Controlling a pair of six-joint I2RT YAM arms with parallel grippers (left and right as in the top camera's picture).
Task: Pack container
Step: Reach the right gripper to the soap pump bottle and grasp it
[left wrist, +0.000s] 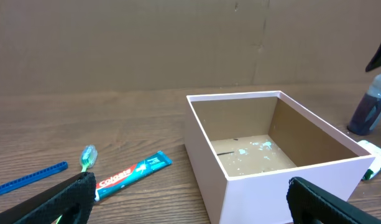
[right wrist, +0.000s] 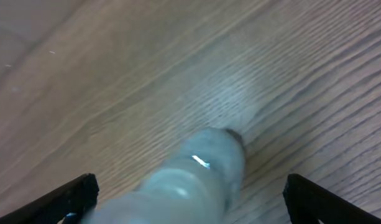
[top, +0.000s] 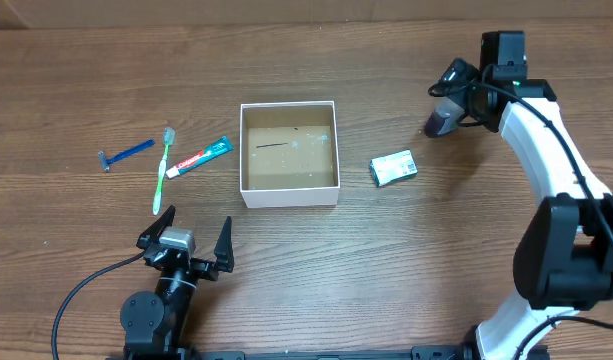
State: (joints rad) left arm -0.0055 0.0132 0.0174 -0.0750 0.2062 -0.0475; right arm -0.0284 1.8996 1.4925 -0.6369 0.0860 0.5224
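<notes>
A robotics lab setup: wood-grain table (top: pixel 316 290), plain brown backdrop (left wrist: pixel 115 43), left arm (top: pixel 158 305) and right arm (top: pixel 546 150) mounted.

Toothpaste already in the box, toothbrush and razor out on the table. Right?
No. Overhead shows the toothpaste on the table just left of the box, not inside; the box holds nothing. Toothbrush and razor are out on the table, as stated.

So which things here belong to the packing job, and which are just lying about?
Job: box, empty; likely to go in: bottle, straddled by the open right gripper, packet, toothpaste, toothbrush, razor.
Lying about: only the left arm's cable.
</notes>
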